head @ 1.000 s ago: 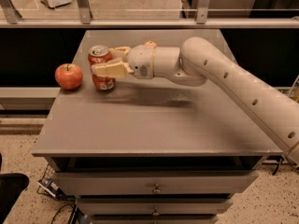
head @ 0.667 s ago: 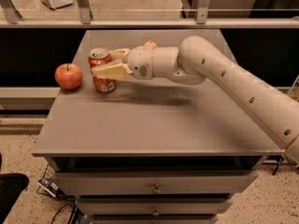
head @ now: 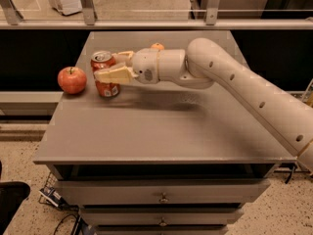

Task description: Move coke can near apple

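Note:
The coke can point(head: 104, 74), red with a silver top, stands upright on the grey table point(head: 161, 131) near its left edge. The red apple point(head: 72, 80) with a short stem sits just left of the can, a small gap between them. My gripper point(head: 110, 67) reaches in from the right at the end of the white arm. Its cream fingers point(head: 113, 75) stand on either side of the can, one in front and one behind, partly open.
A small orange fruit point(head: 157, 46) peeks out behind the wrist. The table's left edge lies close to the apple. Drawers point(head: 161, 198) are below the tabletop. A railing point(head: 146, 23) runs behind the table.

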Controlling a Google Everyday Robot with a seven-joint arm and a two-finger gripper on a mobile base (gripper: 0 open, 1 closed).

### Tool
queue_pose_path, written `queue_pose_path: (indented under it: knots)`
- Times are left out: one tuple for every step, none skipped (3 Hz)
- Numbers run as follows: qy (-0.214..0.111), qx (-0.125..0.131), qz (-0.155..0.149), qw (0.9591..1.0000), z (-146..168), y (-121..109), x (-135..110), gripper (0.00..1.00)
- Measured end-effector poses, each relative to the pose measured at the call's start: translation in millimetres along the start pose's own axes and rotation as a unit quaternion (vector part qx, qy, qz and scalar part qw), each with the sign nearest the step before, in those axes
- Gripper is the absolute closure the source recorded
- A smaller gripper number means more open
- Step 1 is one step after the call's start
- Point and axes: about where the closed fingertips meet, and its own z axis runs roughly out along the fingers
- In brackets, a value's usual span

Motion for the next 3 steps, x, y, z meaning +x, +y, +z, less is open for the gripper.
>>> queue_pose_path:
  knots:
    - [0.0,-0.002,0.0,1.0,2.2,1.4,-0.5,0.36]
    - [0.0,-0.004,-0.001,1.0,4.6,3.0,-1.0,0.12]
    - [0.0,-0.006,-0.001,1.0,6.2,4.1,-1.3,0.0]
